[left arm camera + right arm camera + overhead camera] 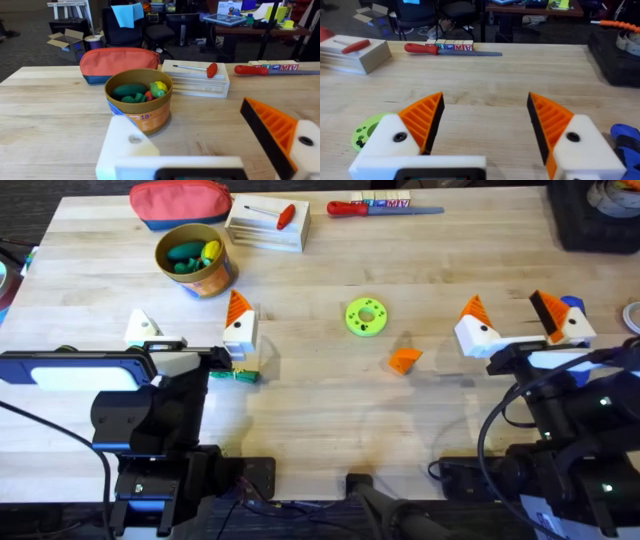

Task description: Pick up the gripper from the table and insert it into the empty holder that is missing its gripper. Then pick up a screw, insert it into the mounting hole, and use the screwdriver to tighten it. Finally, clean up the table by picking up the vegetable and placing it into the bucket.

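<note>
Table [330, 430]: light butcher-block top; a broad bare stretch of wood lies in front of the arms' bases and through the middle.
Left gripper [190, 332]: well above the left side of the table, fingers spread wide apart, nothing between them.
Holder [142, 328]: the outer white finger block of the left gripper, bare of any orange pad (its round mounting hole shows plainly in the left wrist view [125, 145]).
Padded left finger [239, 323]: white block bearing an orange ribbed wedge, toward the table's middle.
Gripper [404, 360]: the loose orange wedge lies on the wood between the two arms, just beside and nearer than the green ring disc [366, 317], apart from it.
Right gripper [520, 322]: over the right side, fingers spread apart and empty, both carrying orange pads [422, 120].
Vegetable [235, 375]: green piece on the table just under the left arm's padded finger, partly hidden by it.
Bucket [197, 260]: yellow tub at far left, toy pieces already inside, just beside the red pouch [180, 202] near the far edge.
Far edge: a pale box [265, 228] with a red-handled tool on it, and a red-handled file [385, 208] lying along the rim.
Screwdriver [626, 137]: a blue shape at the right wrist view's margin, close to the right finger; too little of it shows to tell how it lies.
</note>
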